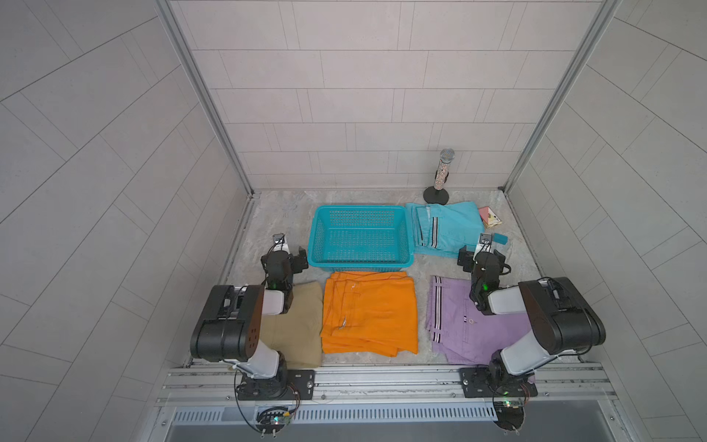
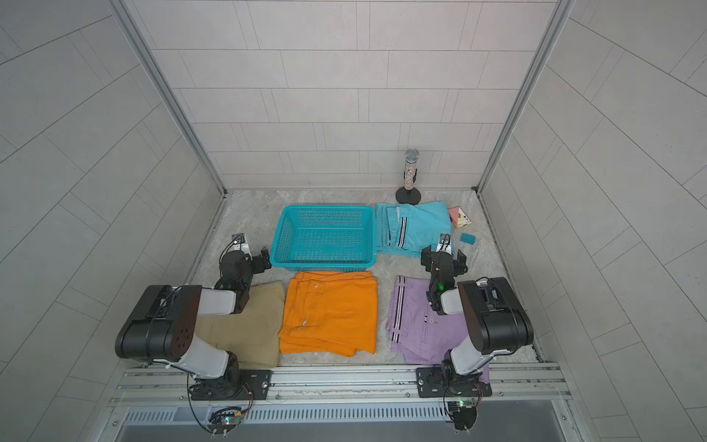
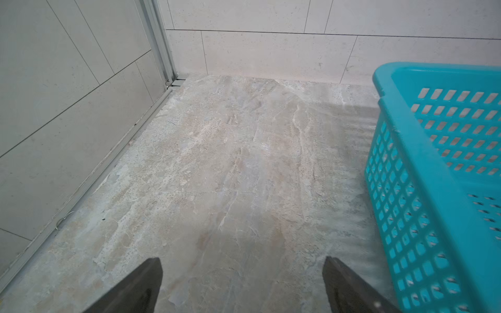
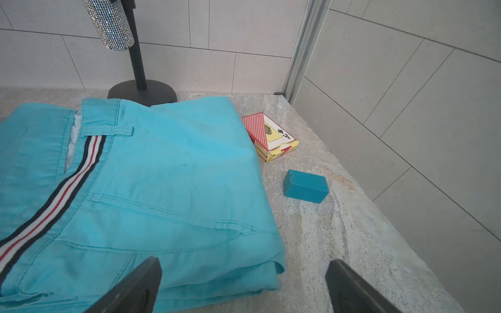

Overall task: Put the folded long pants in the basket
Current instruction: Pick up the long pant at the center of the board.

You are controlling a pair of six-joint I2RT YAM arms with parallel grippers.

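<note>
On the desk point(image 1: 275, 218), the basket point(image 1: 361, 263) sat with the turquoise pants point(image 1: 447, 229) just beside it; the tan pants point(image 1: 294, 329), orange pants point(image 1: 369, 312) and lilac pants point(image 1: 466, 329) lay in a row before it. The left gripper point(image 3: 242, 260) and right gripper point(image 4: 244, 260) gaped wide, grasping nothing.

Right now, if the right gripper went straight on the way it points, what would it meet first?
Probably the turquoise pants: their folded corner lies just ahead of the open right gripper, though depth is unclear.
</note>
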